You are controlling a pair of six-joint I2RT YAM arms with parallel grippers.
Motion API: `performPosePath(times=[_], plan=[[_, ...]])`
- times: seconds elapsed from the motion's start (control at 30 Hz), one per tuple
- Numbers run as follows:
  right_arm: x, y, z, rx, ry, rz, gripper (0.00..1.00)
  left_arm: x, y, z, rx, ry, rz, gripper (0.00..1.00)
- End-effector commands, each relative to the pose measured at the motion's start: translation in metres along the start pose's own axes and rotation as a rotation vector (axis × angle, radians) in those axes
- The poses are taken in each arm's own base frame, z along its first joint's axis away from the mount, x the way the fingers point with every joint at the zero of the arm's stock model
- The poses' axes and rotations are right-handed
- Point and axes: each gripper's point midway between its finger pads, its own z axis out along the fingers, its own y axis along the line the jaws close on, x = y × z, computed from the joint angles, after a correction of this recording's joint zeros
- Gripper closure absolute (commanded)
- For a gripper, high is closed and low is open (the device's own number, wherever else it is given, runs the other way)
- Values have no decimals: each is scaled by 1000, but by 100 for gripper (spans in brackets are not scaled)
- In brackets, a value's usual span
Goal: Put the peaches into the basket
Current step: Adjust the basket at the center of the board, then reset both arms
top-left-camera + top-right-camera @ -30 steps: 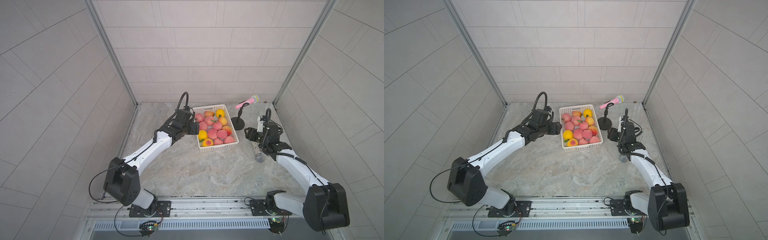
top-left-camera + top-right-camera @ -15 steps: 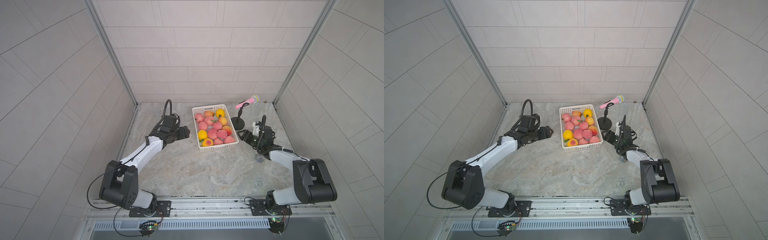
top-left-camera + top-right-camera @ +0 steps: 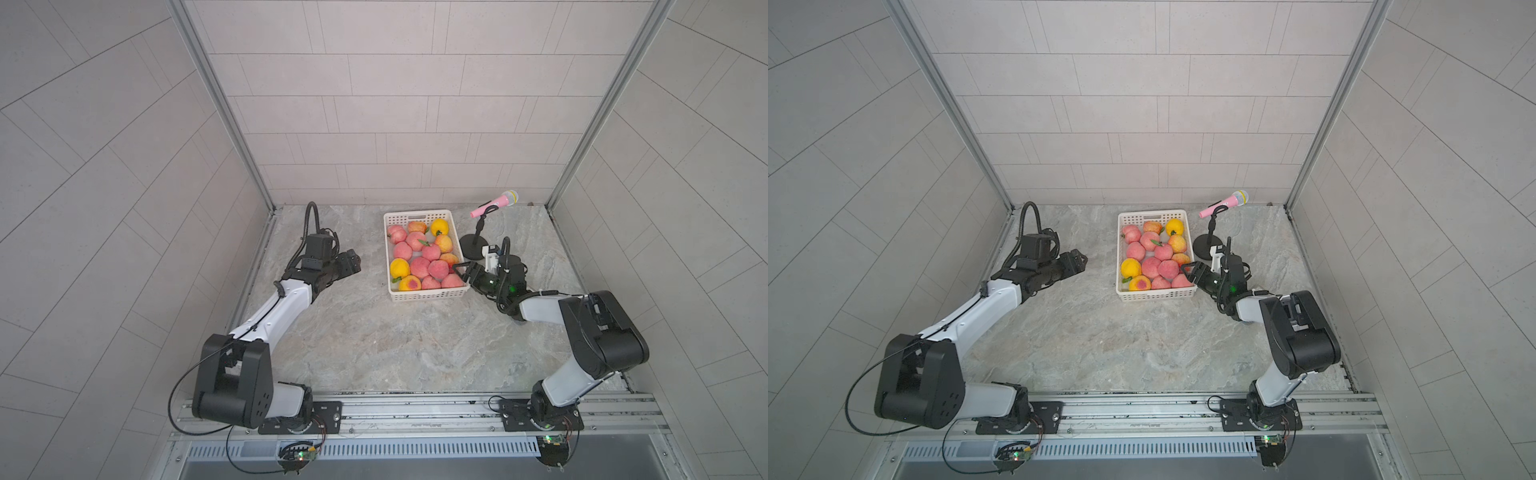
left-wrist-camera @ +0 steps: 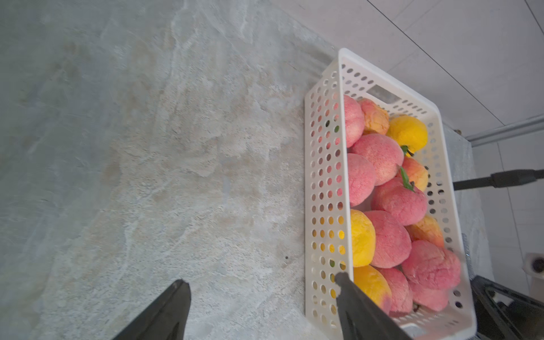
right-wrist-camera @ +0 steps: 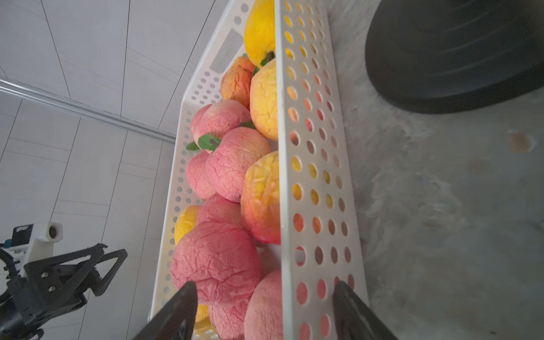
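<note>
Right claw gapes beside basket, forearm low.

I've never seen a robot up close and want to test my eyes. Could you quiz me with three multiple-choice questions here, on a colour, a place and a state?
1. What colour is the basket?
A. Blue
B. White
C. Black

2. Where does the pink microphone stand?
A. On the table beside the basket
B. Inside the basket
C. Against the left wall

3. What state is the left gripper in?
A. Shut on a peach
B. Shut on the basket's rim
C. Open and empty

Answers:
1 B, its walls show white in every view.
2 A, both top views show its black base on the table next to the basket.
3 C, the left wrist view shows its fingers apart, nothing held between them.
</note>
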Motion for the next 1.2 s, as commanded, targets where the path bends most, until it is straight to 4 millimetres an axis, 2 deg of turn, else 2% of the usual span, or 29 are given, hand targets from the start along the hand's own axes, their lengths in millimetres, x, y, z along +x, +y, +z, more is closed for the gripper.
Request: performPosePath(times=[0.0, 0.13, 0.2, 0.37, 0.47, 0.6, 0.67, 0.77, 0.87, 1.0, 1.1, 1.17], plan=[[4, 7, -4, -32, -2, 16, 27, -28, 13, 0, -66, -127, 36, 16], [9, 2, -16, 24, 12, -14, 27, -41, 19, 1, -105, -183, 72, 15], [6, -4, -30, 102, 3, -66, 27, -45, 20, 1, -116, -203, 99, 15], [-35, -7, -86, 357, -135, -288, 28, -51, 26, -6, -158, -255, 189, 12], [-74, -3, -121, 512, -270, -436, 28, -48, 33, -5, -182, -278, 234, 10], [-111, -26, -156, 733, -441, -602, 27, -44, 44, -1, -207, -328, 247, 9], [-121, -42, -167, 770, -509, -632, 26, -44, 47, -1, -215, -348, 264, 9], [-129, -72, -182, 787, -609, -580, 24, -39, 50, -1, -228, -346, 328, 9], [-126, -95, -183, 757, -642, -515, 25, -37, 55, -5, -254, -356, 363, 9], [-118, -104, -174, 716, -674, -533, 25, -34, 58, -7, -260, -379, 384, 9], [-113, -115, -158, 689, -636, -545, 26, -35, 58, -6, -262, -396, 408, 9], [-109, -113, -152, 640, -654, -579, 26, -32, 63, -4, -272, -409, 431, 9]])
